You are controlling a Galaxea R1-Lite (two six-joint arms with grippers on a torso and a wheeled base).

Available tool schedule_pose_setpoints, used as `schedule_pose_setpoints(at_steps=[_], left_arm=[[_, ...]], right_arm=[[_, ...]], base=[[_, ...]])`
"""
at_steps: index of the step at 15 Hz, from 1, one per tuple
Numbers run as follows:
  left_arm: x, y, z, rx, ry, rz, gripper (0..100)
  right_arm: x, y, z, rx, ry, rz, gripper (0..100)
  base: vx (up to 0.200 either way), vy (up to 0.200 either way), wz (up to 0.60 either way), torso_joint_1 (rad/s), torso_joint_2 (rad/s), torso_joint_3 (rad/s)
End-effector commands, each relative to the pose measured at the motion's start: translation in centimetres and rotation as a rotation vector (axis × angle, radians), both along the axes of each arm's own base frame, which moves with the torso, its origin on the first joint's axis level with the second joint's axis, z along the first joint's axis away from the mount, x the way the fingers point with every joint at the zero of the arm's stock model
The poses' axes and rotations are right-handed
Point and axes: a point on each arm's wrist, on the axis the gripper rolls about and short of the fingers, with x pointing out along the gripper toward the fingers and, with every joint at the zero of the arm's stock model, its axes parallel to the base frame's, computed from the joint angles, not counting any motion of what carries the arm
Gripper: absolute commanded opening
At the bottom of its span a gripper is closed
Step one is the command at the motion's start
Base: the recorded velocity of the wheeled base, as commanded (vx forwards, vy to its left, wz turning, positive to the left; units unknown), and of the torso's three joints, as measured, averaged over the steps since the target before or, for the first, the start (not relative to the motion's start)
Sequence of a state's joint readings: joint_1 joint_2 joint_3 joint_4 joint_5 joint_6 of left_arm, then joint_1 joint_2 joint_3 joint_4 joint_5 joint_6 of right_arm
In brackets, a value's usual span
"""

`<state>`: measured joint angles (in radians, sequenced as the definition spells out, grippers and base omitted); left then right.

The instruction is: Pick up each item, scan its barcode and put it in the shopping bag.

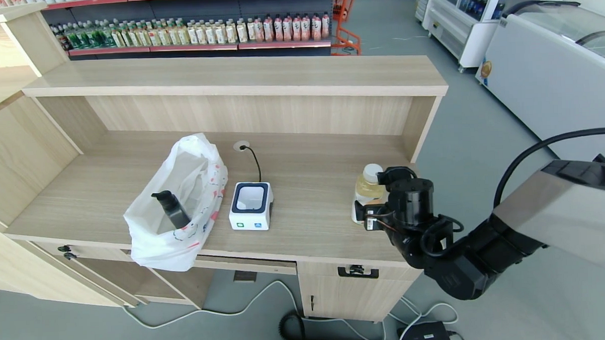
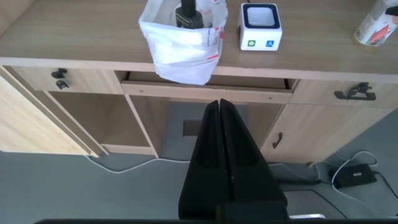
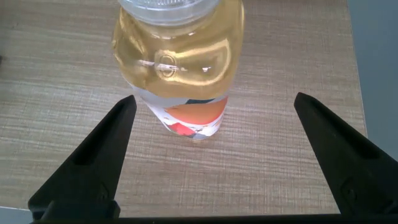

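Pickup of the bottle [image 1: 369,189] is judged the step in hand: it is seen upright on the counter [image 1: 307,175], right of centre in the head view. The right gripper [image 3: 214,102] is spread wide on either side of it. The left gripper [image 2: 219,107] is pressed closed, low before the counter front. The scanner [image 1: 252,206] is seen mid-frame, the shopping bag [image 1: 148,230] left of it, a pump bottle [image 1: 171,209] inside. Next, a closing on the bottle's body is called for, then a lift to the scanner
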<state>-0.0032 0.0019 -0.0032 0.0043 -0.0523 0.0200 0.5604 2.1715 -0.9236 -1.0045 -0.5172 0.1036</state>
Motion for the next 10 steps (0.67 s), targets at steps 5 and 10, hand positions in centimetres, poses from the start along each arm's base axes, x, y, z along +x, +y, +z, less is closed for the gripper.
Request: schedule_pose_setpoints(at_steps=[5, 10], left_arm=[[0.0, 0.0, 0.0, 0.0, 0.0, 0.0, 0], [0.0, 0.0, 0.0, 0.0, 0.0, 0.0, 0]], right_arm=[[1.6, 0.5, -0.4, -0.008, -0.027, -0.005, 100], [2.7, 0.6, -0.9, -0.02, -0.035, -0.007, 100]], base=[[0.0, 0.0, 0.0, 0.0, 0.0, 0.0], [0.0, 0.0, 0.0, 0.0, 0.0, 0.0]])
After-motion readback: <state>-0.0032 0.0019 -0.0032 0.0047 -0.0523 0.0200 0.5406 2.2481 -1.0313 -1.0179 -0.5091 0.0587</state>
